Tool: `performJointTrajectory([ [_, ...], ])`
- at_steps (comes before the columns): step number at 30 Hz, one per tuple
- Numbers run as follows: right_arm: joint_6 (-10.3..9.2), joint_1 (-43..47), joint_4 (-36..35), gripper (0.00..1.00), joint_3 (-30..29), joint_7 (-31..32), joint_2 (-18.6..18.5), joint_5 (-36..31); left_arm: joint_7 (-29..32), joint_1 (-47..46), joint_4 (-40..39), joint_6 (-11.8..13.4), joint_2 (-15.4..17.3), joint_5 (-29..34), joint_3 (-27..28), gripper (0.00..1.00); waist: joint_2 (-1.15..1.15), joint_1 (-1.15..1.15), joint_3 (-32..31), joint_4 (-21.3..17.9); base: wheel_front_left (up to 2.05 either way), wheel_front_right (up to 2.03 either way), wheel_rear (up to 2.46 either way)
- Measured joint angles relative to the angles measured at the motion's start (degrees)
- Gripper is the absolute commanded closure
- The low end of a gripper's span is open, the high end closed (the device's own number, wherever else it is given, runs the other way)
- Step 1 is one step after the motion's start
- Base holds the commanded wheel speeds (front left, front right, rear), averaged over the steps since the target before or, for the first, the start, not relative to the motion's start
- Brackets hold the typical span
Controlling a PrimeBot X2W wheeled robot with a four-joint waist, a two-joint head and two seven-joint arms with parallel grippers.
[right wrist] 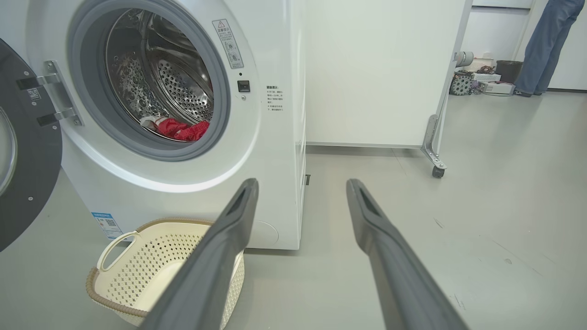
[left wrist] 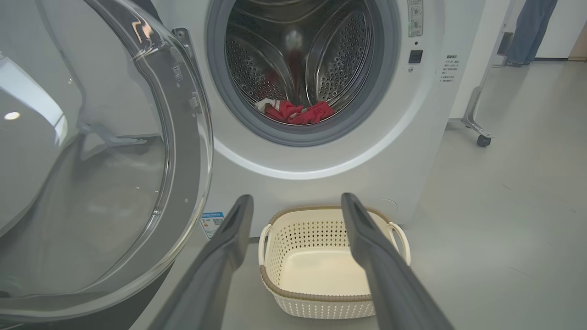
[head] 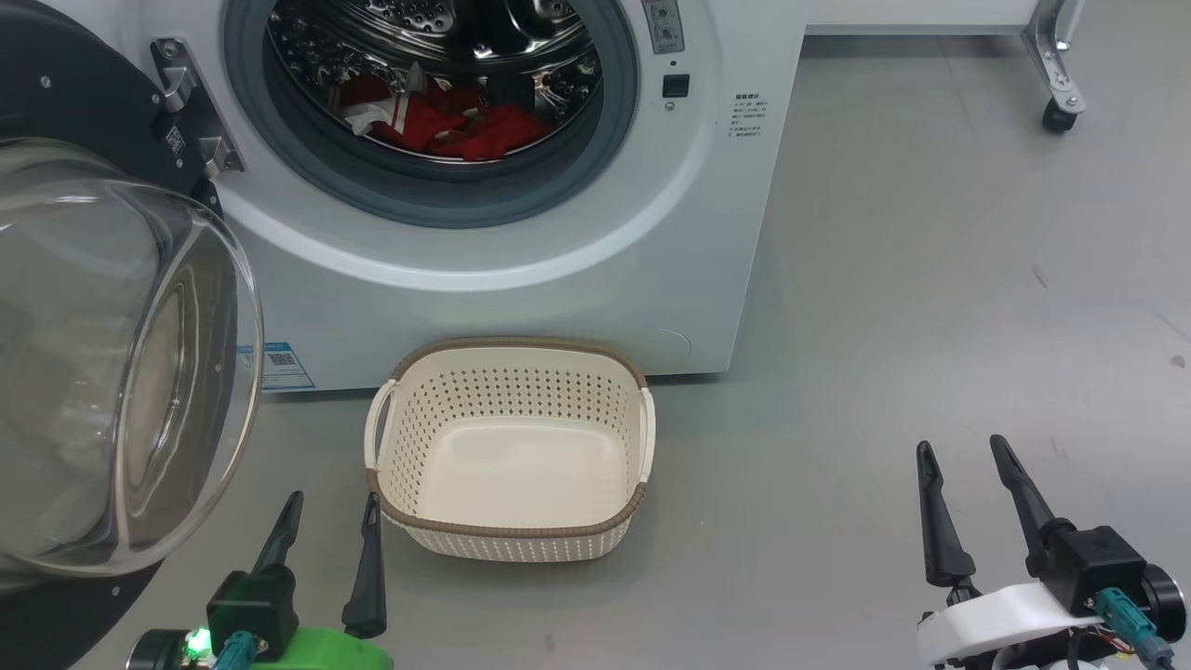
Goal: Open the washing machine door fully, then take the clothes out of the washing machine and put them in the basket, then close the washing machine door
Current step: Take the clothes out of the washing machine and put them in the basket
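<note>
Left end effector and right end effector flank the basket, wide and empty, so reaching the clothes low in the drum could clip the open door or snag the gasket.

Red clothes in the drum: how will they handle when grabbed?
Likely floppy: the clothes lie crumpled in folds on the drum floor, so they'd drape and trail. Probably light: thin-looking fabric. Overlapping pieces may come out tangled or drag on the gasket.
</note>
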Motion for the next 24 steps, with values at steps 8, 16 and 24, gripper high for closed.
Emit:
performJointTrajectory([
  [8,0.07,0.0,-0.19,0.0,-0.02,0.0,0.1,0.0,-0.71,-0.08,-0.8,-0.04,0.0,0.0,-0.21,0.0,0.0,0.0,0.16,0.29,0.02,-0.02,0.0],
  [16,0.08,0.0,-0.26,0.0,-0.12,-0.01,0.22,0.0,-1.21,-0.09,-1.23,-0.05,0.04,0.09,-0.47,0.0,0.0,0.0,0.21,0.38,0.29,-0.29,0.0],
  [24,0.08,0.0,-0.3,0.0,-0.15,0.0,0.27,0.0,-1.23,-0.09,-1.3,-0.05,0.08,0.4,-0.46,0.0,0.0,0.0,0.38,0.31,0.62,-0.62,0.0],
])
